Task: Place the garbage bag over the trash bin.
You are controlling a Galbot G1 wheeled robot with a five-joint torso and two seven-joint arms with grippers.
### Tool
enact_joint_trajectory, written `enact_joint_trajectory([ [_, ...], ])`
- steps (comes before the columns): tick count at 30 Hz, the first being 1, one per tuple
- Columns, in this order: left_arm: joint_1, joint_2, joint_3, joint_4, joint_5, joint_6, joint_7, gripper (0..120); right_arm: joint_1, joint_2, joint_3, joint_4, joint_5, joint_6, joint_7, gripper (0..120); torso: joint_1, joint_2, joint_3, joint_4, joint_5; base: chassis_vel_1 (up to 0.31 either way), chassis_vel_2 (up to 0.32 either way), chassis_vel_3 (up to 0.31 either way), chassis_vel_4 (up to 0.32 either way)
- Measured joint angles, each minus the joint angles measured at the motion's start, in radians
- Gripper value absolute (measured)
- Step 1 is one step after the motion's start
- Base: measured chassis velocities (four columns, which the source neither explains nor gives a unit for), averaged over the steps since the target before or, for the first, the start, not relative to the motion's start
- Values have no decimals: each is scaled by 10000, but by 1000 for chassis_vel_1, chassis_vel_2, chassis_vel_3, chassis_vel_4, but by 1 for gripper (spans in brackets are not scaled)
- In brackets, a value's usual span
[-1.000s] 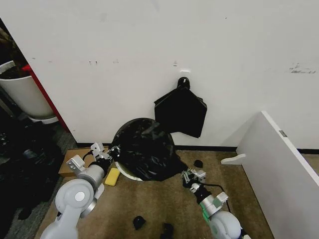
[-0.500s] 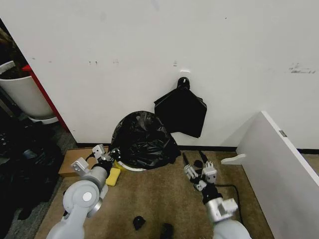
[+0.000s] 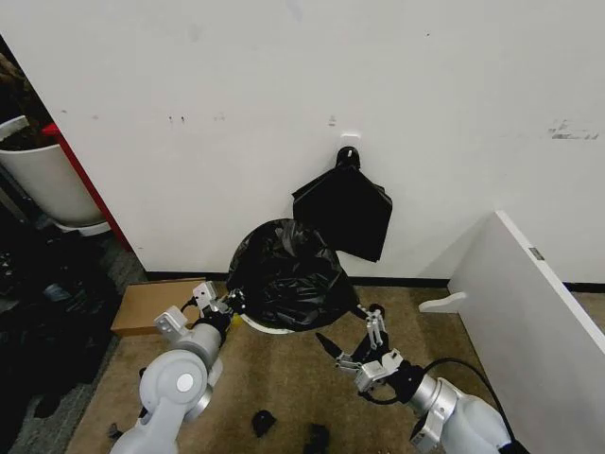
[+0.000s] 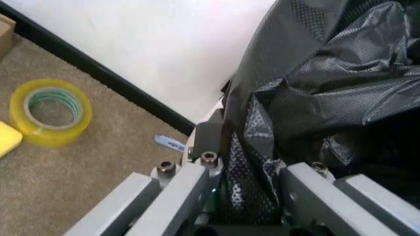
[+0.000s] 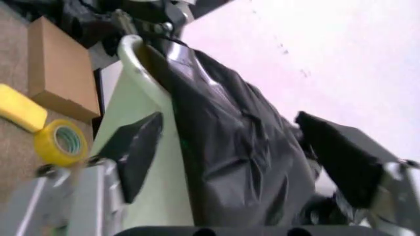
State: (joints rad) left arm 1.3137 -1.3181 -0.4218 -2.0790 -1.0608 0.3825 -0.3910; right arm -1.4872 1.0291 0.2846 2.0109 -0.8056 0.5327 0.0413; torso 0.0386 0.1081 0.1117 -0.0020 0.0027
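The crinkly black plastic garbage bag (image 3: 286, 274) draped the round cream-white trash bin (image 3: 267, 326) against the far wall. My left fingers (image 3: 228, 305) pinched its left edge; my right fingers (image 3: 352, 346) stood spread over open carpet nearer, right of it.

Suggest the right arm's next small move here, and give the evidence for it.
Probably bring the open right tool to the bag and grip its near edge: the left tool already pinches the bag's left edge, and the bin wall is bare on this side.

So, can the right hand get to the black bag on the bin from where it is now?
Probably yes: the right hand is open, just beside the bag, with bare carpet between them.
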Motion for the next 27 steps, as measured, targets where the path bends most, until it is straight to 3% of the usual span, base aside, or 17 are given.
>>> enact_joint_trajectory([
  [3, -21, -33, 14, 0, 6, 92, -38, 0, 43, 113, 64, -12, -496, 206, 9, 68, 0, 0, 0, 1, 0, 0, 0, 0, 0],
  [8, -25, -82, 42, -13, 39, 166, -59, 0, 73, 168, 58, -2, -497, 332, 37, 46, 0, 0, 0, 0, -1, 0, 0, 0, 0],
  [18, 8, -116, 62, -62, 88, 216, -69, 0, 78, 324, -89, -86, -267, 383, -7, 15, 0, 0, 0, 0, -1, 0, 0, 0, 0],
  [21, 10, -105, 55, -71, 88, 226, -81, 0, 88, 412, -161, -126, -176, 508, -32, 0, 0, 0, 0, 0, -1, 0, 0, 0, 0],
  [27, -8, -86, 44, -112, 41, 244, -119, 0, 182, 450, -191, -196, 879, 1032, -872, 0, 0, 0, 0, 0, -1, 0, 0, 0, 0],
])
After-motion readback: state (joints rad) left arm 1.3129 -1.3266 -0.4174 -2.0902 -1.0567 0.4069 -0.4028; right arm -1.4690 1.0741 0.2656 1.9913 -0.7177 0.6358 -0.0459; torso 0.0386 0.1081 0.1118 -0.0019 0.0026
